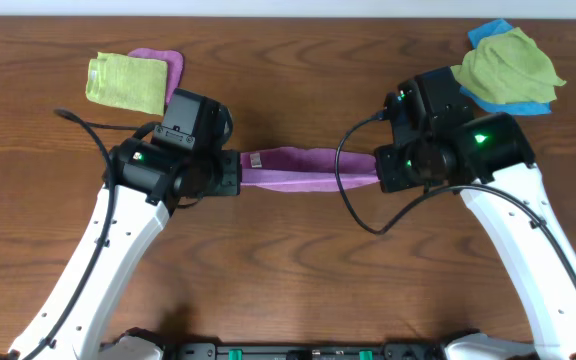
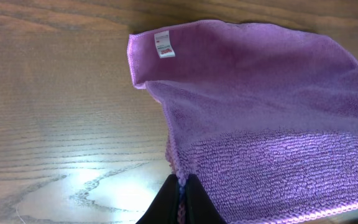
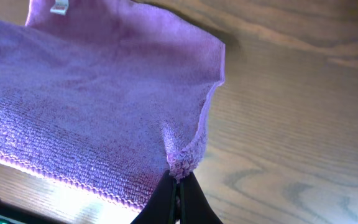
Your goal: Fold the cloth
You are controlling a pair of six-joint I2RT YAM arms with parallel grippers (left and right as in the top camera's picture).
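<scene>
Left gripper [image 2: 182,186]: closed, pinching one edge of the cloth [image 2: 266,106].
Right gripper [image 3: 178,182]: closed, pinching the opposite end, fabric bunched at its tips.
Cloth: lilac, fuzzy; strung as a narrow band between both grippers, at the centre of the overhead view, over the wooden counter [image 1: 288,270].
Label [image 2: 164,45]: small, white, near the corner at the left gripper's end.
Lime-green cloth [image 1: 126,82]: folded, at 10 o'clock, lying on a second purple cloth [image 1: 166,62].
Green cloth [image 1: 508,62]: crumpled, at 2 o'clock, atop a blue cloth [image 1: 523,103].
</scene>
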